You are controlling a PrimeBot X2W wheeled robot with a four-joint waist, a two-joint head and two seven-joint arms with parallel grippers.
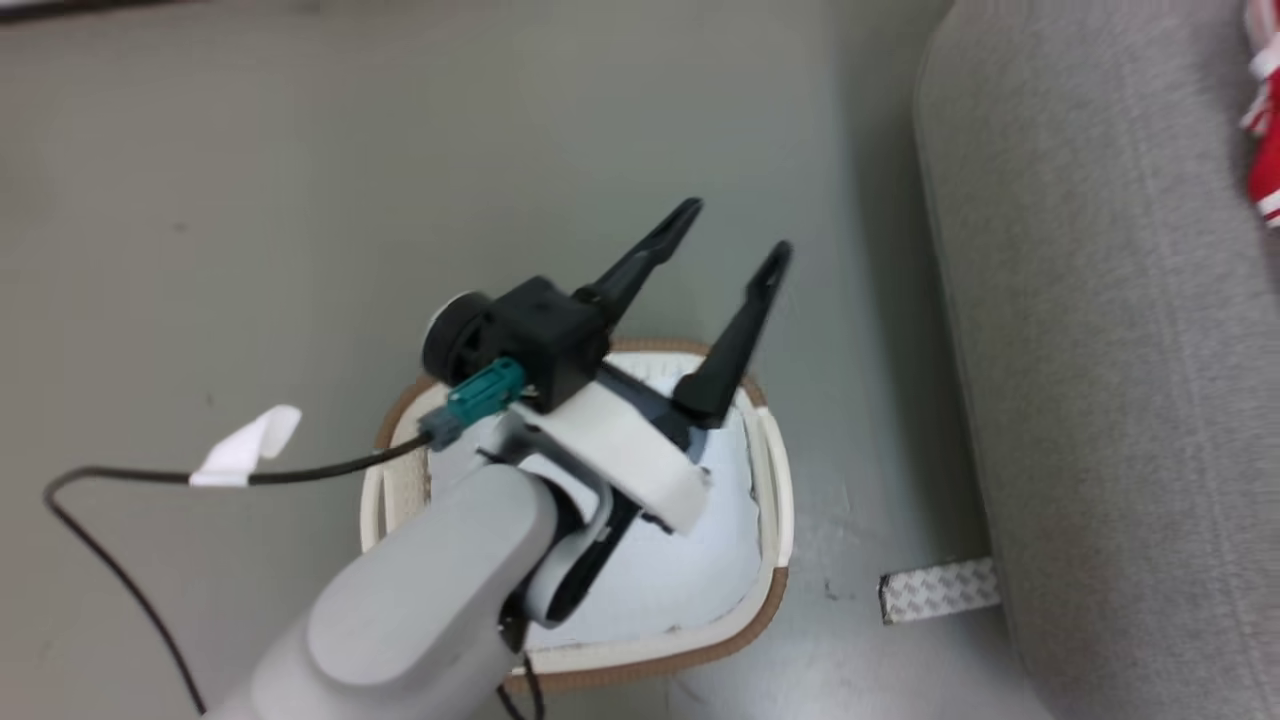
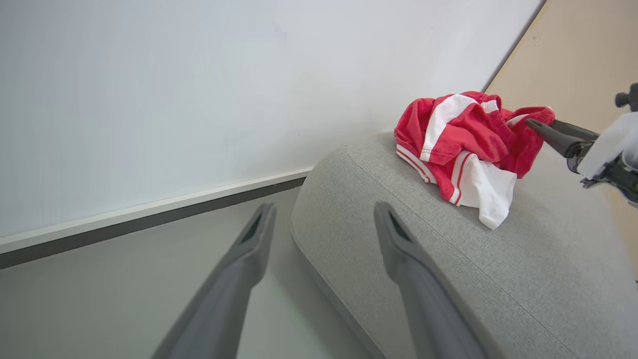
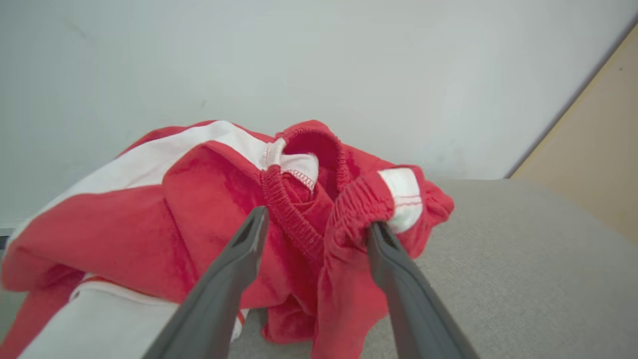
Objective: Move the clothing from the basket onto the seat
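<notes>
Nearest, the left gripper [image 1: 736, 227] hung over the basket [image 1: 772, 480], its 2 fingers spread and holding nothing. The basket looked empty, so there was probably nothing left there to fetch. Beyond it, the clothing [image 2: 463, 144] lay crumpled on the seat [image 1: 1100, 350], near the rounded edge. The right gripper [image 3: 318, 219] stood spread at the waistband, apparently releasing rather than pinching.

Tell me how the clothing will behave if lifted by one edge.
Likely floppy: the clothing lies crumpled in folds on the seat, so it would drape and hang. Probably light, being soft fabric. Its gathered waistband may stretch under a pull.
</notes>
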